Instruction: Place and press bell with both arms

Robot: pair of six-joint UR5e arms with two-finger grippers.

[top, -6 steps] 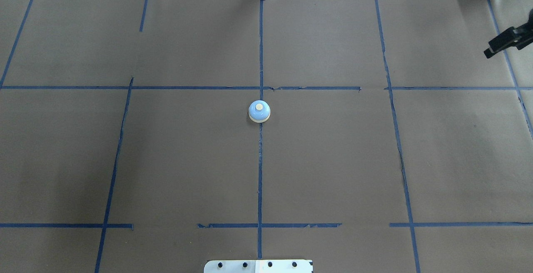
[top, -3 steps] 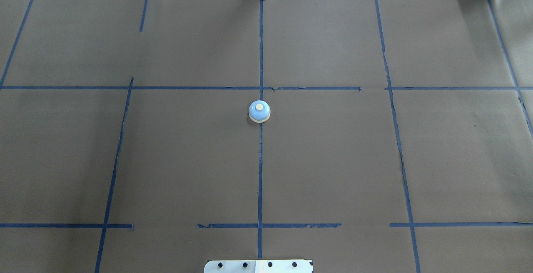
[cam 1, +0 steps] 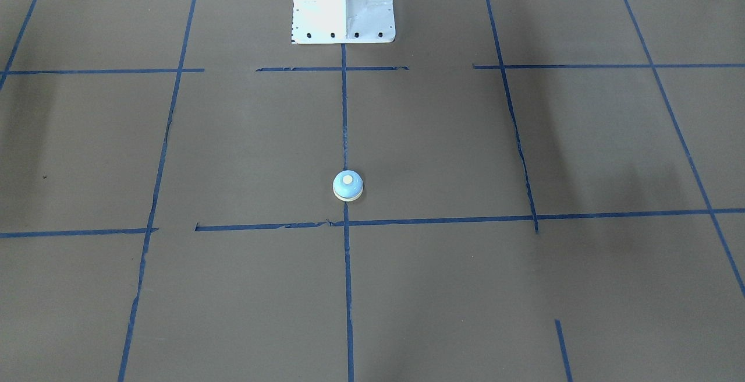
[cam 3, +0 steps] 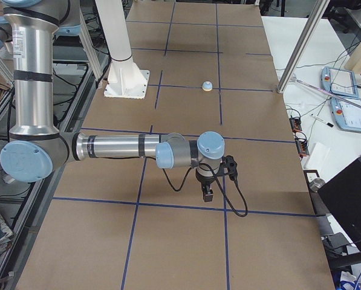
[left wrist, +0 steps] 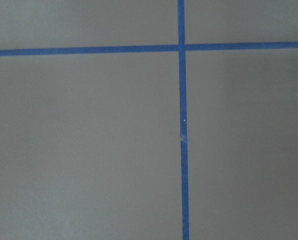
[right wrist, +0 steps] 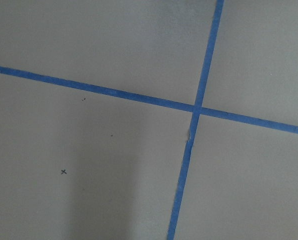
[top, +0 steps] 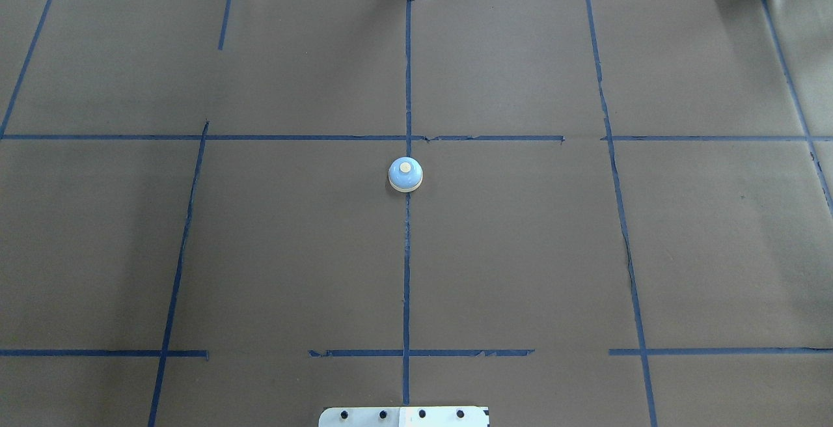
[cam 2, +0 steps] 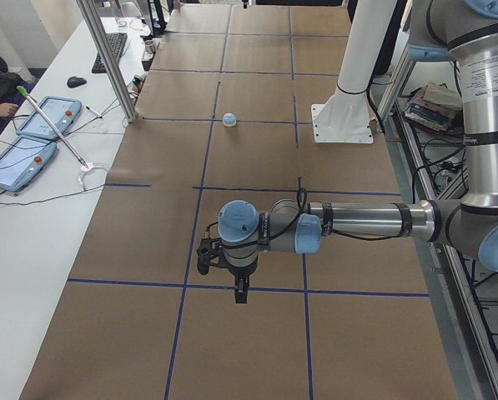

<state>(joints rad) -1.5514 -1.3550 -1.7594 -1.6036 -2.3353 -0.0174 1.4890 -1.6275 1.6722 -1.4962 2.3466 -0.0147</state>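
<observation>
One bell (top: 405,174); one left claw (cam 2: 241,293), one right claw (cam 3: 208,194), both empty, open or closed unclear.

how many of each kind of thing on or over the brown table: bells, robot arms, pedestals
bell: 1
robot arm: 2, the left arm and the right arm
white pedestal: 1
total: 4

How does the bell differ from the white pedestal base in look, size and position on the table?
The bell is a small light-blue dome with cream rim and button; the pedestal base is far larger, white and angular. The bell stands mid-table, the pedestal base at the robot's edge. Both lie along the centre tape line.
</observation>
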